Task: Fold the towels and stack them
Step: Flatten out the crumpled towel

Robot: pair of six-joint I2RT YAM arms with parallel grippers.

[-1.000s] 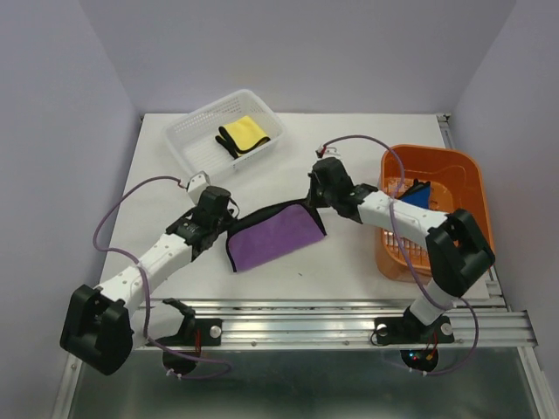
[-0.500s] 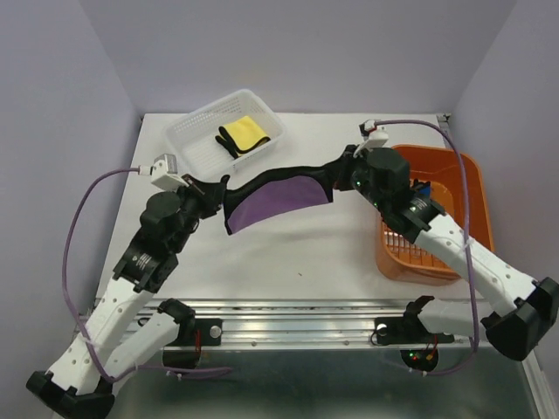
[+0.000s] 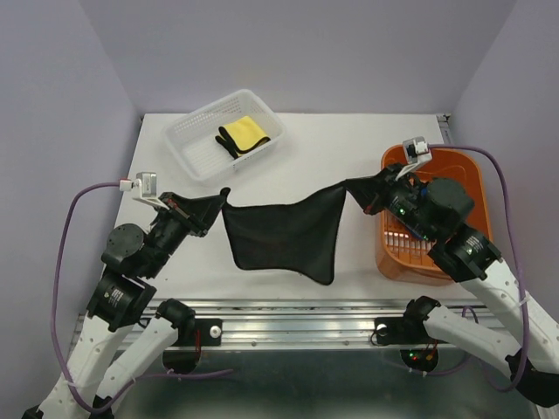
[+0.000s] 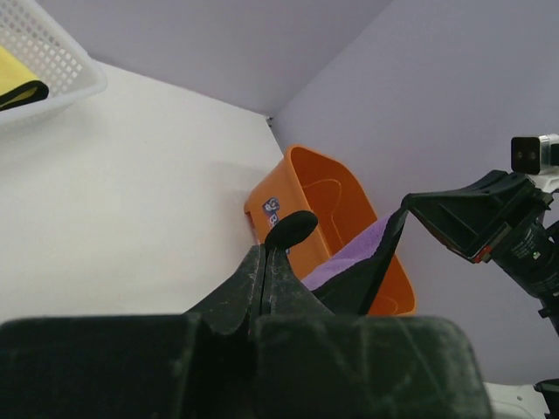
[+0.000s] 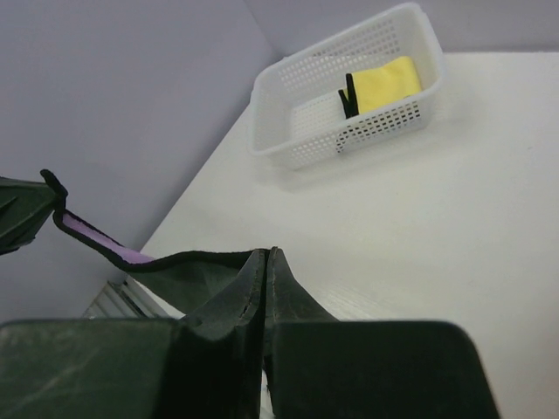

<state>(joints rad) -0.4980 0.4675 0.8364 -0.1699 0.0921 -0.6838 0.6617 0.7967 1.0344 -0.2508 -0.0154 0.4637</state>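
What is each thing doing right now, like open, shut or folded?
purple towel: unfolded, hanging stretched between the grippers.
left gripper: shut on one towel corner.
right gripper: shut on the other corner.
yellow towel: folded, in the white basket.
orange basket: upright on the table.

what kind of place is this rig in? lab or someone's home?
Likely a lab robot cell, not a home: bare white table boxed in by plain lilac walls, a metal rail at its near edge, left arm and right arm holding a towel between them.
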